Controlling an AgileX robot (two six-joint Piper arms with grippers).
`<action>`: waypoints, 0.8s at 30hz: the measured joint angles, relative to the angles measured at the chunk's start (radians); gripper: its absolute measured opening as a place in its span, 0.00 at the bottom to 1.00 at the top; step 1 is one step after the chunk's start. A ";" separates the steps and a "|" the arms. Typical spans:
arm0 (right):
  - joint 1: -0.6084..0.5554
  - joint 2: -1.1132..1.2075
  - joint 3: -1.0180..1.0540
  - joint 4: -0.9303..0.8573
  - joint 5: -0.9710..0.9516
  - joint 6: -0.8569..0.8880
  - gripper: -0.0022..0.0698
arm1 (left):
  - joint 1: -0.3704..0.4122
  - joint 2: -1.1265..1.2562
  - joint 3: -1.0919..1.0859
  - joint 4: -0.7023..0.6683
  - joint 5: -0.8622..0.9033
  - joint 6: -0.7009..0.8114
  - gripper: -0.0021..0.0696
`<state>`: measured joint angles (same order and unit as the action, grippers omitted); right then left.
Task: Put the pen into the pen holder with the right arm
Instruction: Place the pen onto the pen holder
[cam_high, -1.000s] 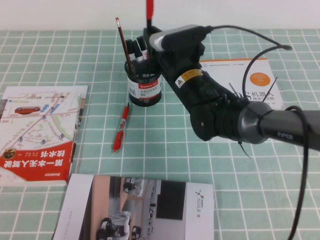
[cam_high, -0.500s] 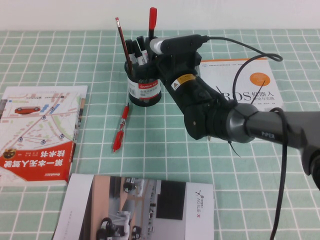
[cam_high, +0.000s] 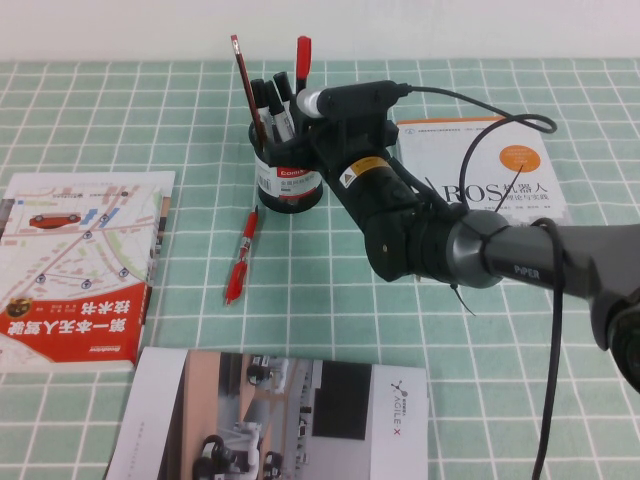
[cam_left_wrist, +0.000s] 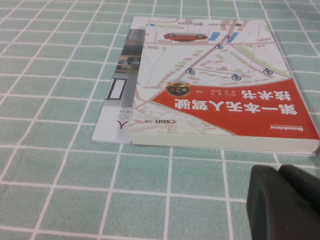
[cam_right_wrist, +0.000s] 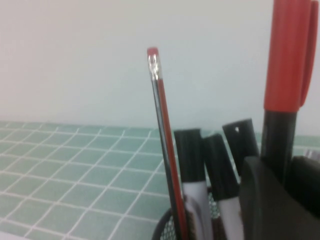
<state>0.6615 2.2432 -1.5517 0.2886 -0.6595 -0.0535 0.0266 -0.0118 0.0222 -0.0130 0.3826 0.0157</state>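
The pen (cam_high: 302, 55), red-capped with a black body, stands upright in the black mesh pen holder (cam_high: 289, 184) at the back middle of the table. Its red top sticks out above the rim. The right arm (cam_high: 400, 205) reaches over the holder from the right. In the right wrist view, my right gripper (cam_right_wrist: 281, 187) is shut on the pen's (cam_right_wrist: 283, 75) black body just above the holder's rim (cam_right_wrist: 164, 228). My left gripper (cam_left_wrist: 279, 175) shows only in the left wrist view. It is shut and empty, low over the tablecloth beside a map book (cam_left_wrist: 220, 80).
The holder also has a red pencil (cam_high: 246, 90) and black-capped markers (cam_high: 268, 98). An all-red pen (cam_high: 241, 257) lies in front of it. The map book (cam_high: 80, 265) lies left, a ROS book (cam_high: 500, 170) right, a brochure (cam_high: 280, 415) at the front.
My right gripper has come down with the pen. The pen's red top has sunk from above the picture's edge to just over the markers in the holder.
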 joint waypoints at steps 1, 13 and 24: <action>0.000 0.000 0.000 0.000 0.006 0.000 0.15 | 0.000 0.000 0.000 0.000 0.000 0.000 0.02; -0.001 -0.058 0.000 -0.009 0.166 0.001 0.50 | 0.000 0.000 0.000 0.000 0.000 0.000 0.02; 0.005 -0.385 0.163 -0.109 0.580 0.005 0.05 | 0.000 0.000 0.000 0.000 0.000 0.000 0.02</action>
<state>0.6663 1.8583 -1.3886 0.1794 -0.0792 -0.0489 0.0266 -0.0118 0.0222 -0.0130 0.3826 0.0157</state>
